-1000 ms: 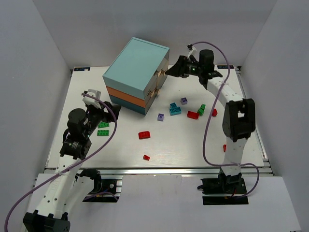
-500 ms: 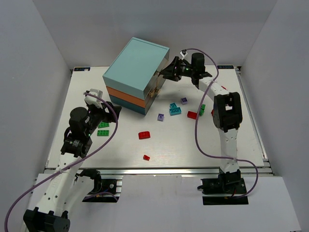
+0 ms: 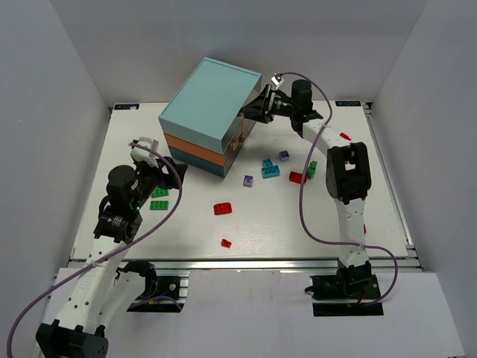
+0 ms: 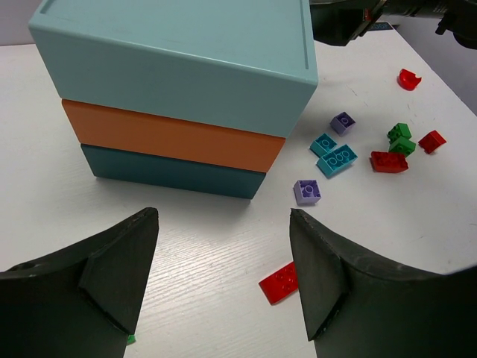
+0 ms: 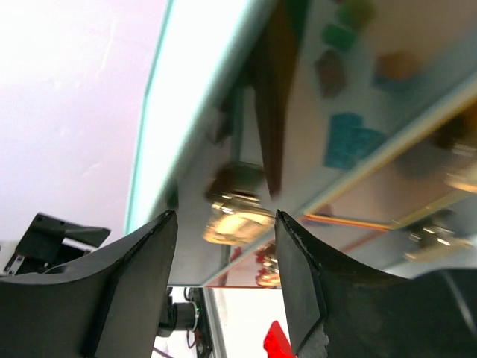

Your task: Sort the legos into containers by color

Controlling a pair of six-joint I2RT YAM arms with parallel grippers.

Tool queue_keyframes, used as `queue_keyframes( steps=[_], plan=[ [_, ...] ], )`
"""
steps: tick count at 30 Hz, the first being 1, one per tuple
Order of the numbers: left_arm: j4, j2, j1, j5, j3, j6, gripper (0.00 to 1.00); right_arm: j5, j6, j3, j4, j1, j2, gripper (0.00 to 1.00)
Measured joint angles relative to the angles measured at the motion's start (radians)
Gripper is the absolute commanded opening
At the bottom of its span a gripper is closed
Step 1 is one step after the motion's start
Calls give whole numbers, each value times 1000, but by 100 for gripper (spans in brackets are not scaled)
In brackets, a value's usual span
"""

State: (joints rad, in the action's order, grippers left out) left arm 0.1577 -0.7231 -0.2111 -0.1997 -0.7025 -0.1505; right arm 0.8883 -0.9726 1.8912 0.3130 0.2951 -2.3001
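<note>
Legos (image 3: 270, 171) lie unsorted; the right gripper (image 5: 223, 224), jaws apart around a drawer's knob (image 5: 237, 215), must next close and pull.

We see the chest (image 3: 212, 112) standing upright, its light-teal layer over orange over blue and its tan drawer fronts (image 3: 243, 133) turned right. Beside those fronts lie teal legos (image 3: 270, 171), a lavender brick (image 3: 248, 180), a red brick (image 3: 297, 177) and a green brick (image 3: 311, 169). Two green bricks (image 3: 158, 204) lie left of the chest. A flat red brick (image 3: 222, 208) lies nearer us.
</note>
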Motion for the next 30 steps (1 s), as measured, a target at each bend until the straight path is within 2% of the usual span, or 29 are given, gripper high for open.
queue_keyframes(
  steps=[6,9,10,12,13,16,23,30],
  plan=[
    [0,0,0,0,0,2,81,7,-24,0,20,15,-2,57],
    [0,0,0,0,0,2,81,2,-25,0,19,15,-7,45],
    [0,0,0,0,0,3,81,0,-27,0,20,14,-11,37],
    [0,0,0,0,0,3,81,0,-45,0,18,13,-14,29],
    [0,0,0,0,0,3,81,0,-46,-1,18,12,-14,21],
    [0,0,0,0,0,4,81,-2,-45,-8,25,12,-14,13],
    [0,-2,0,0,0,3,81,-55,-24,-132,84,2,57,9],
    [0,-4,0,0,0,3,81,-21,11,-334,99,-67,198,12]
  ],
)
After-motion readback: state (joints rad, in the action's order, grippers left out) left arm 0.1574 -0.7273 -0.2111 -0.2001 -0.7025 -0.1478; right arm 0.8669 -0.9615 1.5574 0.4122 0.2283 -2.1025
